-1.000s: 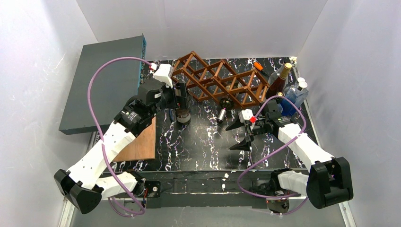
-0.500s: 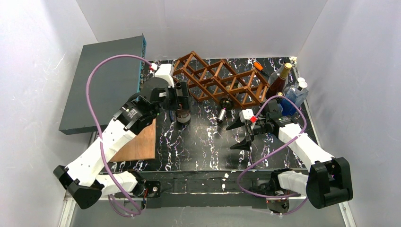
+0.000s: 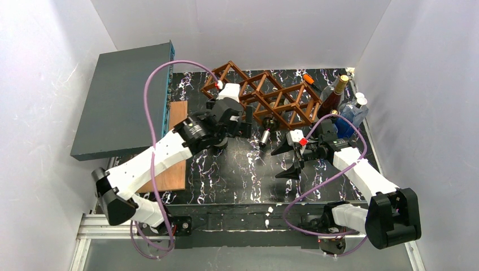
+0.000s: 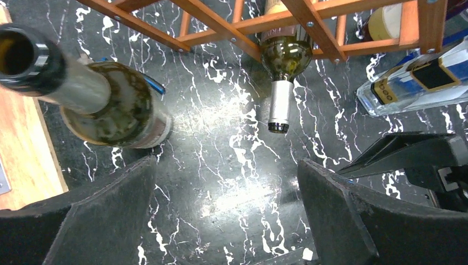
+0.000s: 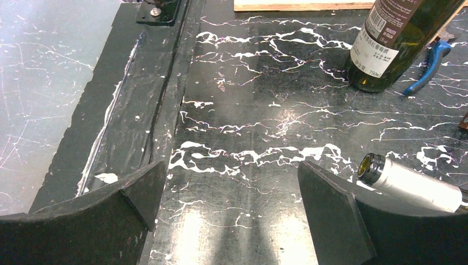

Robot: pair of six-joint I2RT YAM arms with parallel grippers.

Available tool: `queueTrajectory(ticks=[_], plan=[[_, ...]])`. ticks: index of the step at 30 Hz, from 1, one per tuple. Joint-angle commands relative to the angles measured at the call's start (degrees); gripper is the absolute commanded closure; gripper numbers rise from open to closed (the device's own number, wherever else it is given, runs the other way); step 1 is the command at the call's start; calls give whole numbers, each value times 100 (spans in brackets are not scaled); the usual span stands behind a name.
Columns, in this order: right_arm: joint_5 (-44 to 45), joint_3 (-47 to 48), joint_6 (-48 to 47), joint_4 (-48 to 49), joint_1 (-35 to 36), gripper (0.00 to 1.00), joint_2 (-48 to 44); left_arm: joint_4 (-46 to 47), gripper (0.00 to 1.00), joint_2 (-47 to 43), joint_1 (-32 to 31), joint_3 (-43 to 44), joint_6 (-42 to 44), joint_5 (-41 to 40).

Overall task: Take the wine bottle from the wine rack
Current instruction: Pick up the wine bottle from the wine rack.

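The brown lattice wine rack (image 3: 265, 96) (image 4: 221, 25) stands at the back of the black marbled table. A dark wine bottle (image 3: 270, 125) (image 4: 284, 55) lies in one of its lower cells. Its silver-capped neck (image 5: 408, 185) sticks out toward the near side. My left gripper (image 3: 247, 125) (image 4: 226, 187) hangs open over bare table just left of that neck, holding nothing. My right gripper (image 3: 285, 161) (image 5: 229, 193) is open and empty, low over the table, right of and nearer than the neck.
A second wine bottle (image 4: 105, 105) (image 5: 397, 44) stands upright left of my left gripper, a blue-handled tool (image 5: 430, 66) beside it. Upright bottles (image 3: 336, 93) and a clear flask (image 4: 414, 83) crowd the back right. A grey flat box (image 3: 127, 101) and a wooden board (image 3: 172, 158) lie at left.
My left arm has swung right, away from the upright bottle, to the front of the rack, its jaws open throughout. The right arm has not moved.
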Motion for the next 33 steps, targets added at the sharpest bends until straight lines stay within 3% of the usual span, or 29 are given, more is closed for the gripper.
queueTrajectory(ticks=[1, 13, 19, 24, 33], plan=[[-22, 225, -132, -38, -63, 2, -140, -8, 2, 410, -125, 322, -93, -294], [338, 257, -649, -394, -103, 2, -170, 2441, 2, 683, -139, -916, 872, 1125], [478, 269, -890, -560, -111, 1, -161, 2575, 2, 1185, -80, -783, 1012, 997], [521, 269, -978, -619, -125, 2, -168, 3149, 2, 1437, 147, -1004, 1036, 1531], [558, 286, -1108, -721, -129, 1, -120, 2964, 5, 2250, 534, -550, 837, 2114]])
